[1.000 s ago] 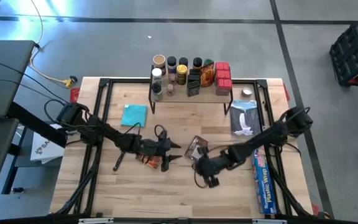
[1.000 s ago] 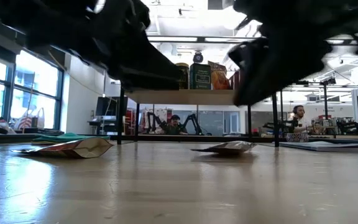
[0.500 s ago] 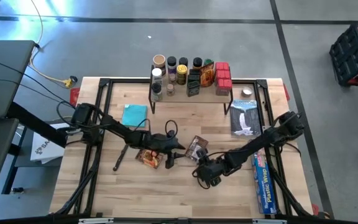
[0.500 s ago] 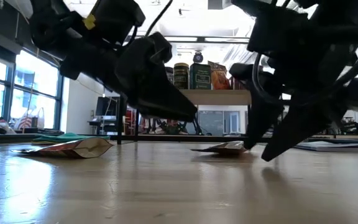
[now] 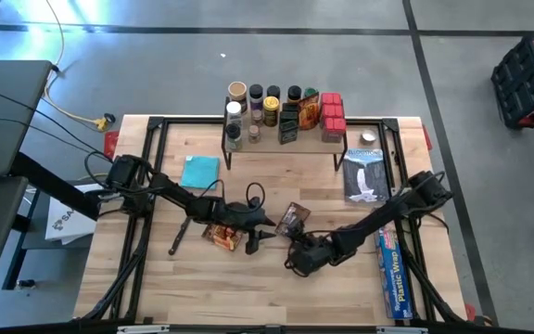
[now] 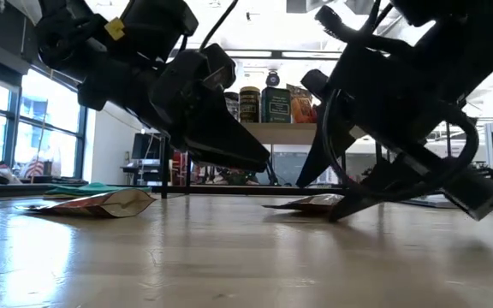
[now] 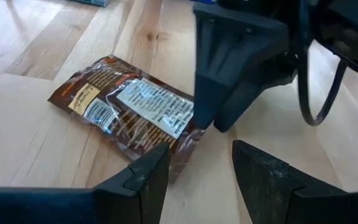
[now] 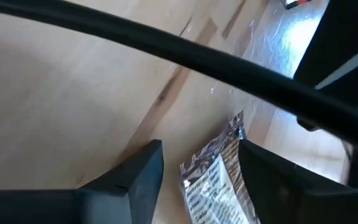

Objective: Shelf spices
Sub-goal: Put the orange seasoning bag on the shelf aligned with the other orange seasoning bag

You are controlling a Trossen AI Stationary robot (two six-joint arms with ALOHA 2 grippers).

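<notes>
A brown spice packet [image 5: 293, 219] lies flat on the table [image 5: 202, 288] between the left gripper [image 5: 265, 229] and right gripper [image 5: 292, 250], both with fingers apart and empty, well short of the stocked shelf [image 5: 276, 147].

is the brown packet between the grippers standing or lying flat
Lying flat: the brown packet rests label-up on the table, apart from the open left gripper.

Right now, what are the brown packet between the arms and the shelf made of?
Brown packet: looks like flexible foil-laminate pouch, glossy; crinkled, flat on the table, with a white label in the left wrist view. Shelf: light wooden top, matte, with visible grain tone; thin black legs, probably metal.
</notes>
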